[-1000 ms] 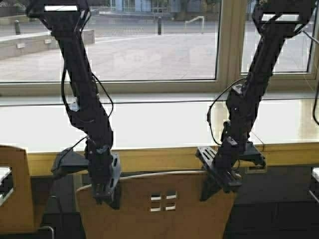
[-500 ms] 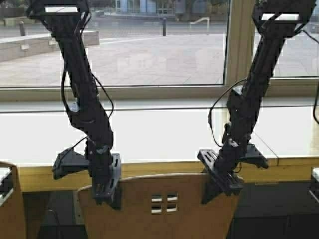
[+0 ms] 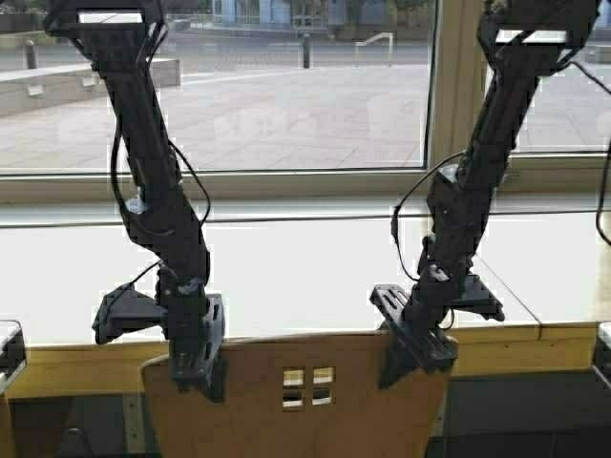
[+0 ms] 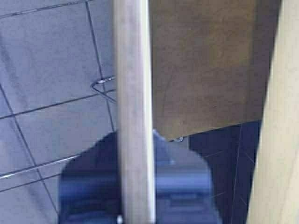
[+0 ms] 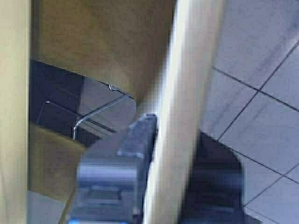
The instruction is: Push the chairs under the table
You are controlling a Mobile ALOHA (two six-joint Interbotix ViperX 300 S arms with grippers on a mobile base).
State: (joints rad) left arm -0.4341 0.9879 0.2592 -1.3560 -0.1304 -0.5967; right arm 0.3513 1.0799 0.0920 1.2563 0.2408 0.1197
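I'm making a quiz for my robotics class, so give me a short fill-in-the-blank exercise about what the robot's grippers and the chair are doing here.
1. Both grippers hold the top edge of the chair's ____.
2. The left gripper and right gripper grip the chair on either side of its small ____ cutout.
3. Beyond the chair runs the front edge of the table, and behind the table is a large ____.

Missing words: backrest; four-square; window

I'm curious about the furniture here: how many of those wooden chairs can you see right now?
1. The chair stands in the middle, a short way from the table edge, its backrest top held between the left gripper and right gripper. Others may sit outside the view.
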